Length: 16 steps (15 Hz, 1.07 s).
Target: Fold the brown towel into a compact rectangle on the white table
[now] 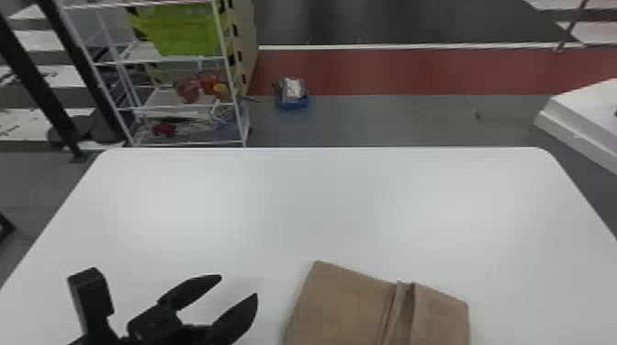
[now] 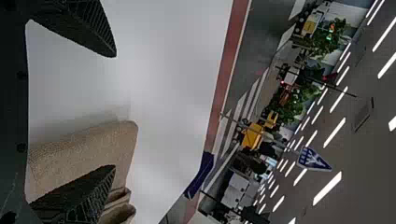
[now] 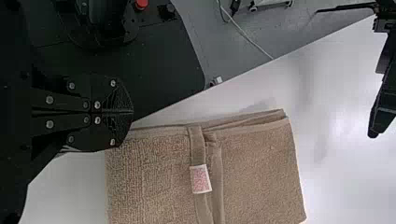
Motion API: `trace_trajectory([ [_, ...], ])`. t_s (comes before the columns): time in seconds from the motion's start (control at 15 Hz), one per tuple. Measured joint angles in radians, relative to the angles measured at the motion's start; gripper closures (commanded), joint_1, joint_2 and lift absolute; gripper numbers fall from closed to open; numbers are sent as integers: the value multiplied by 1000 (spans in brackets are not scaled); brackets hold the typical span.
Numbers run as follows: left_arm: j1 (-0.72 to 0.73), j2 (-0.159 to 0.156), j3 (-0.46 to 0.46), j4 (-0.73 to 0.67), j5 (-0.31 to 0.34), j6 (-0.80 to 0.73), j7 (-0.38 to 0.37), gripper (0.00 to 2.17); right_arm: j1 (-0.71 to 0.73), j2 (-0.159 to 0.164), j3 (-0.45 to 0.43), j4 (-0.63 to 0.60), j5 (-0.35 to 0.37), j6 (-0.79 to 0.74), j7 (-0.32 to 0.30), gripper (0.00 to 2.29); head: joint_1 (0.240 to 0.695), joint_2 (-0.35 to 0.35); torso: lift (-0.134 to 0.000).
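Grey floor (image 1: 376, 119) and a dark red strip (image 1: 404, 71) stretch beyond the far edge of the white desk (image 1: 321, 206). Past that edge, on the left, stands a white wire rack (image 1: 229, 78) with a bright green bin (image 1: 186, 30) on one of its upper levels. A small blue container (image 1: 294, 103) sits on the floor to the right of the rack, and a white block-like structure (image 1: 583, 114) shows past the desk's right side. The desk's two far corners are rounded.

The folded brown towel (image 1: 342, 303) lies flat near the desk's near edge, a little right of the middle. One of its corners lies nearest the far edge. A raised, layered band (image 1: 395, 316) runs through it, with a smooth panel on either side. The right wrist view shows a small white label with reddish marks (image 3: 201, 179) on this band, and stacked hems (image 3: 252, 122) along the towel's side facing the near edge.

The left gripper (image 1: 238, 286) is over the near left part of the desk, to the left of the towel and apart from it. Its jaws stand wide apart and have hold of nothing.

The right gripper (image 3: 132, 111) is at the near edge, by the towel's hemmed side. Its jaws are pressed together, with no cloth visible between the tips; whether they touch the towel, I cannot tell.
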Motion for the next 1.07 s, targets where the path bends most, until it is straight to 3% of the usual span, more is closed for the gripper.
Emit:
trace_trajectory([
  [0.47,3,0,1,-2,3,0,-6,26,-102,-3,-17,23,20,43,0,2179,695,2,-123],
  [1.07,3,0,0,-2,5,0,-10,26,-241,10,-25,142,90,47,0,2179,695,-59,-123],
])
